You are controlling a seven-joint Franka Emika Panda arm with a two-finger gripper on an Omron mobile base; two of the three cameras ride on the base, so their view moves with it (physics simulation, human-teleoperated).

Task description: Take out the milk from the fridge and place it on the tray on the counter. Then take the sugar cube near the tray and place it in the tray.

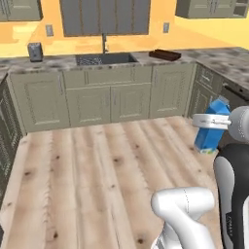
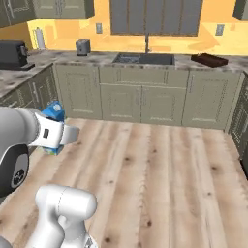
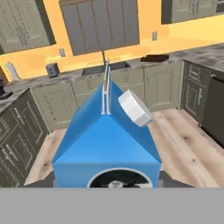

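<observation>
While the arm hangs over the wood floor [image 1: 97, 180], the gripper [image 1: 210, 121] is clamped on the milk [image 1: 213, 127]; carton held upright, off the floor, at about 3 o'clock in the left base view and 9 o'clock in the right base view. Hand view: blue gable and white cap at centre, close to the lens. Tray [image 1: 165, 54] sits on the counter [image 1: 58, 62] at roughly 1 o'clock from the carton, well apart, just right of the sink [image 1: 106, 59]. Sugar cube too small to make out.
</observation>
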